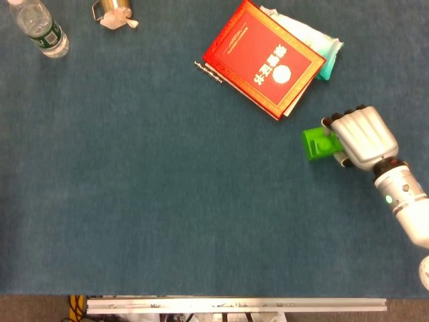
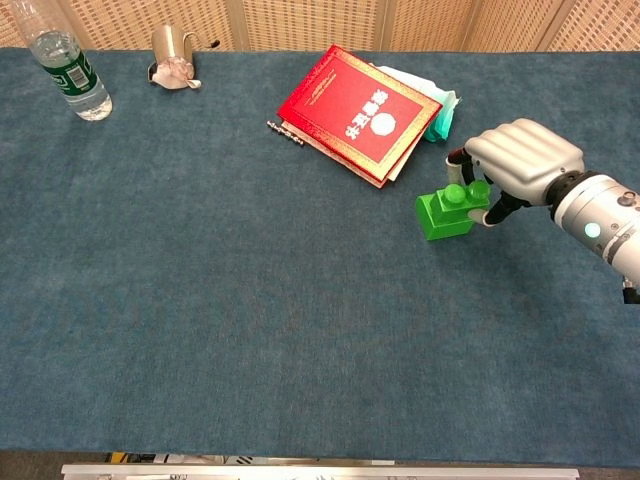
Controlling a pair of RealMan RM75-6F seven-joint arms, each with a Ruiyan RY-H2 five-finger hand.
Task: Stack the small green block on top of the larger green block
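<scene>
The larger green block lies on the blue table cloth, right of centre, also seen from above as the larger green block. The small green block sits on its right part, studs up; from above the small green block is half hidden under fingers. My right hand curls over it from the right and grips it, thumb below, fingers above. In the head view the right hand covers the stack's right end. The left hand shows in neither view.
A red book lies on a teal cloth just behind the blocks. A thin chain lies by the book. A water bottle and a small metal cup stand at the far left.
</scene>
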